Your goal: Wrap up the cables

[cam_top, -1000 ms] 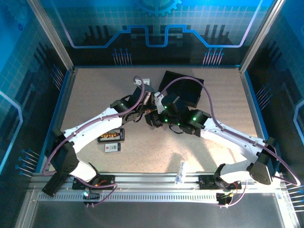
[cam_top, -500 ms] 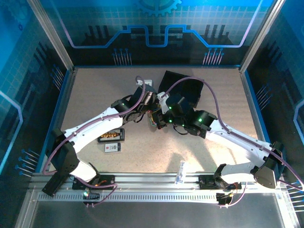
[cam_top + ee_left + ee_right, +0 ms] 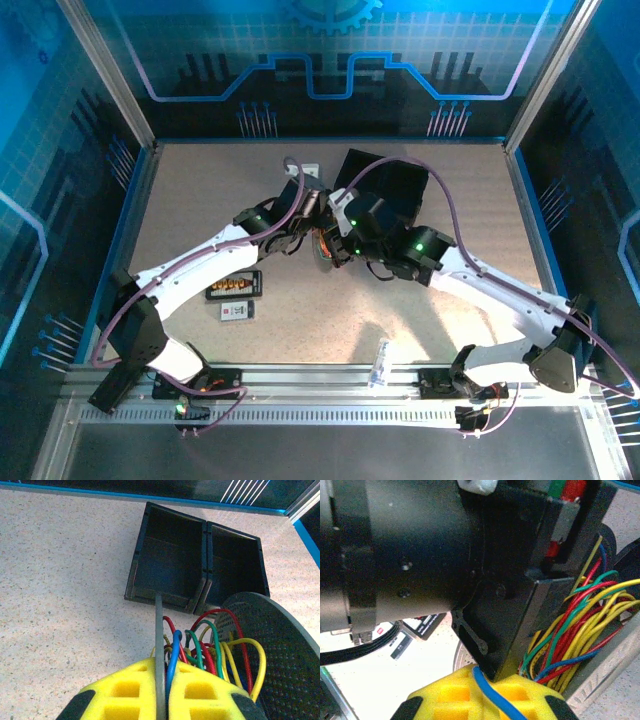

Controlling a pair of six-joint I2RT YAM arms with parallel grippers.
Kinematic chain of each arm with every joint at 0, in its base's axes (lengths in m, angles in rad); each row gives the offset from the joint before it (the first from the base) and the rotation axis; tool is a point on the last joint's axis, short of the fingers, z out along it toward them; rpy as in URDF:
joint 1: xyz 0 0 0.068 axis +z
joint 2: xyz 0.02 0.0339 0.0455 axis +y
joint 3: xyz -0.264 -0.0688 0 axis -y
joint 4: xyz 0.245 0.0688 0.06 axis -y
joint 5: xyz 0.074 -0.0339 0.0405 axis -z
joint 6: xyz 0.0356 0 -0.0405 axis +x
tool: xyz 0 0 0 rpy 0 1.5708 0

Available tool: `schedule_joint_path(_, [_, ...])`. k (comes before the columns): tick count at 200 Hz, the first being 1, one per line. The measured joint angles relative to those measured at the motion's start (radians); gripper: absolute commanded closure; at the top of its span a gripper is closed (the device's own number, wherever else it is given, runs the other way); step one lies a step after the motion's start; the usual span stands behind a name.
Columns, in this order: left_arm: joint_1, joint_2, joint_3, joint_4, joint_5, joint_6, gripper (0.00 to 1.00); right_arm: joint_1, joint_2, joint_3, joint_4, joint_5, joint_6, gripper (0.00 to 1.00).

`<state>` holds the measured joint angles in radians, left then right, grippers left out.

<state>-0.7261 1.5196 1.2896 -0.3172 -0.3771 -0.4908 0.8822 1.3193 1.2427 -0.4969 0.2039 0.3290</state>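
The cables loop away from the left fingers, which clamp a blue one. The right fingers clamp blue too. Left arm and right arm stretch inward.

The cables are red, green, blue, yellow; the table speckled beige.

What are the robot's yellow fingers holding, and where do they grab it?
Both are shut on a blue cable: the left fingers just under the looped cables, the right fingers beside the bundle.
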Motion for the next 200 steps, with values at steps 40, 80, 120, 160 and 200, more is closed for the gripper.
schedule_joint_path(40, [0.008, 0.001, 0.0, -0.006, 0.005, 0.001, 1.0, 0.0, 0.011, 0.003, 0.011, -0.008, -0.019, 0.83])
schedule_joint_path(80, [0.01, 0.001, 0.011, -0.053, 0.007, 0.003, 1.0, -0.015, -0.011, -0.025, 0.049, -0.105, -0.018, 0.68])
schedule_joint_path(120, [0.014, 0.001, 0.013, -0.11, 0.066, 0.004, 1.0, -0.042, -0.116, -0.071, 0.062, -0.087, -0.016, 0.5])
schedule_joint_path(160, [0.022, 0.006, 0.037, -0.147, 0.09, 0.004, 1.0, -0.055, -0.189, -0.086, 0.04, -0.021, -0.032, 0.36])
schedule_joint_path(200, [0.024, 0.009, 0.038, -0.179, 0.102, 0.014, 1.0, -0.103, -0.2, -0.098, 0.029, 0.0, -0.042, 0.32])
